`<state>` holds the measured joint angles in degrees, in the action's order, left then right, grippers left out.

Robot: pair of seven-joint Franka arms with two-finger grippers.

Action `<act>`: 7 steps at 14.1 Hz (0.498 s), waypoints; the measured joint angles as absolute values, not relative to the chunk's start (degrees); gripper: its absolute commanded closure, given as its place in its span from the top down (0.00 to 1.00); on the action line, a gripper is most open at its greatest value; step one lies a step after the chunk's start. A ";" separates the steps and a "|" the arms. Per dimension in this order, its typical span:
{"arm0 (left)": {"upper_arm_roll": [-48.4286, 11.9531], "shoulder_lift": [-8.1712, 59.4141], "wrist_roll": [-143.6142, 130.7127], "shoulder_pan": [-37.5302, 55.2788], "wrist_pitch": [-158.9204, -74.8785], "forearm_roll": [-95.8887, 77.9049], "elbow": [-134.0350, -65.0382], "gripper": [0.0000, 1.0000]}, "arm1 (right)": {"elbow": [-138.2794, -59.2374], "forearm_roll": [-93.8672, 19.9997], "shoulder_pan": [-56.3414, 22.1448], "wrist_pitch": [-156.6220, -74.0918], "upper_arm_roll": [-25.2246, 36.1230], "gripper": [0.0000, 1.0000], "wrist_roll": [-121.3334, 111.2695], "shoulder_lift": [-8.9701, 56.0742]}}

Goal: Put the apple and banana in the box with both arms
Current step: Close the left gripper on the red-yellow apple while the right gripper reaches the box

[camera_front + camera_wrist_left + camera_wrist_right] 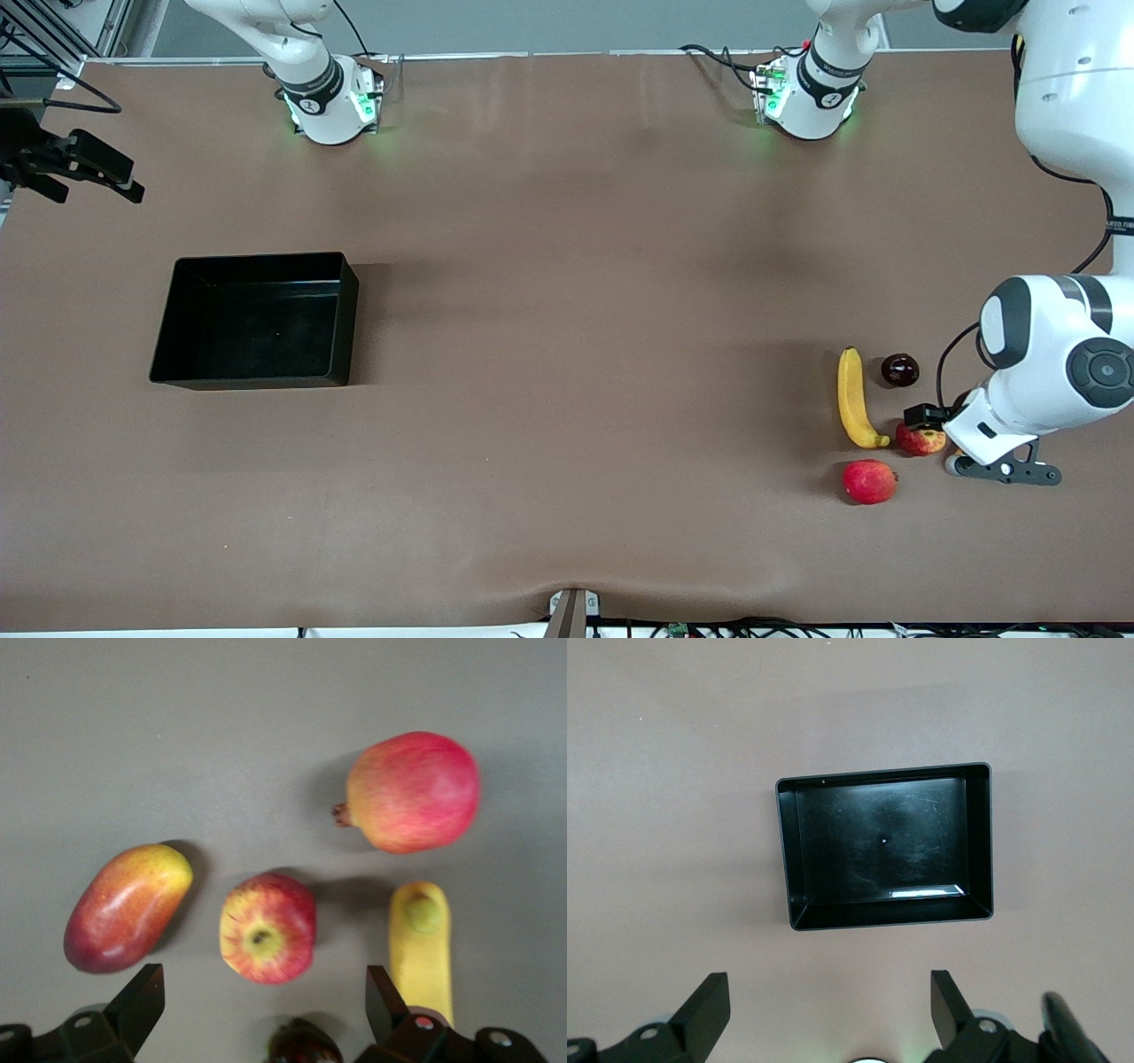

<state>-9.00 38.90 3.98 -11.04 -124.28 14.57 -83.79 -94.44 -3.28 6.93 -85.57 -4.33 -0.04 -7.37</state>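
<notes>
I have the left gripper (262, 1010) spread wide above the apple (267, 927), banana (854, 398) at the apple's ten o'clock; right gripper (829, 1014) waits wide, high over the table near the empty box (341, 292)

Lighting is even and diffuse from overhead. The tabletop (567, 354) is moderately bright, with no harsh glare. Soft shadows fall beside the box (255, 321) toward the left arm's end and close under the banana (854, 398) and apple (920, 439). Green indicator light glows at both arm bases. In the right wrist view the box floor shows pale reflections. In the left wrist view the fruit is slightly soft, and the banana tip is blurred.
</notes>
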 measured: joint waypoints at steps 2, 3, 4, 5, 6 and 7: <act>-9.00 40.51 4.53 -12.06 -125.97 14.57 -83.66 1.00 | -94.39 -3.30 6.94 -86.23 -4.32 1.00 -0.04 -7.37; -9.01 41.26 4.53 -12.12 -126.34 14.57 -83.59 1.00 | -94.28 -3.30 6.94 -86.66 -4.32 1.00 -0.15 -7.32; -9.08 41.89 4.53 -12.08 -126.76 14.57 -83.48 1.00 | -93.96 -3.24 6.94 -86.84 -4.31 1.00 -0.65 -7.08; -9.18 42.42 4.53 -12.04 -126.96 14.57 -83.37 1.00 | -93.39 -3.20 7.05 -86.86 -4.26 1.00 -1.87 -6.58; -9.22 42.85 4.53 -12.02 -126.99 14.57 -83.31 1.00 | -92.82 -3.15 7.51 -86.84 -4.20 1.00 -3.53 -5.92; -9.22 43.28 4.53 -12.05 -126.99 14.57 -83.30 1.00 | -92.52 -3.14 8.58 -86.74 -4.16 1.00 -5.23 -5.01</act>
